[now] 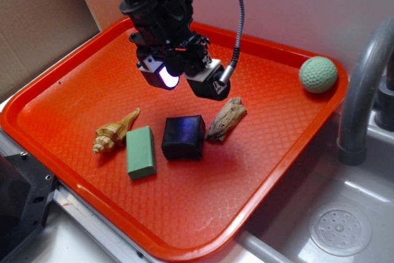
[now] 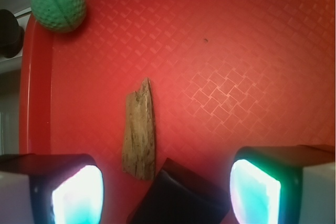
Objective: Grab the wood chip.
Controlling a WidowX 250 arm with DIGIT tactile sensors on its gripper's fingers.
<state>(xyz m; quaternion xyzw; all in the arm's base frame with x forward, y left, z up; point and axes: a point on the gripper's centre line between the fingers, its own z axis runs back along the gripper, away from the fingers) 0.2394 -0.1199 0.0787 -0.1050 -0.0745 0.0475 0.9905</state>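
Nearest on the orange plastic tray (image 1: 74,170), the green rectangular block (image 1: 141,152) sits beside a tan spiral seashell (image 1: 114,131) and a black cube (image 1: 183,137). The grey-brown wood chip (image 1: 226,119) lies just right of that cube, untouched. Above hovers the black pincer (image 1: 184,80), spread wide, empty. Far right: a green dimpled ball (image 1: 318,74).

text: none readable | labels: none | brands: none | numbers: none | signs: none | checked: both views, exterior and wrist
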